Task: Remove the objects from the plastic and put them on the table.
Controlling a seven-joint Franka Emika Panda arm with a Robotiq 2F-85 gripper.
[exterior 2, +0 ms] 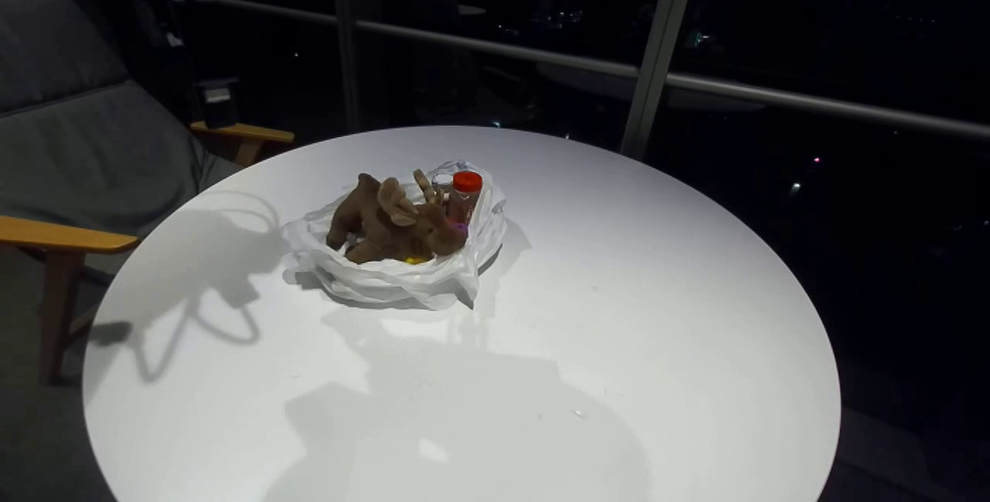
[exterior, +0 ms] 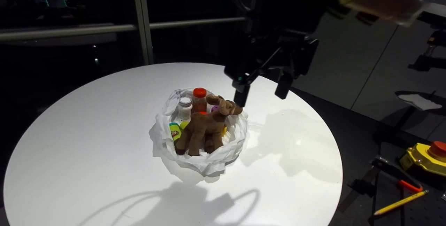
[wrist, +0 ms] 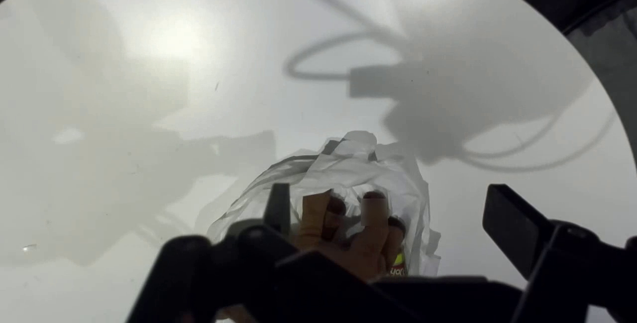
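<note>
While your gripper (exterior: 262, 93) hangs empty, jaws wide apart, the brown animal (exterior: 204, 125) rests at eight o'clock from it in an exterior view, inside the plastic (exterior: 209, 166) — probably light and soft (plush, perhaps) — so pinch it mid-body, clear of the folds.

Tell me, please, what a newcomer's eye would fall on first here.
Probably the brown toy animal, inside the crumpled whitish bag on the round white table. Next comes the red-capped bottle, near it in that bag. The black hand hangs open above the table.
</note>
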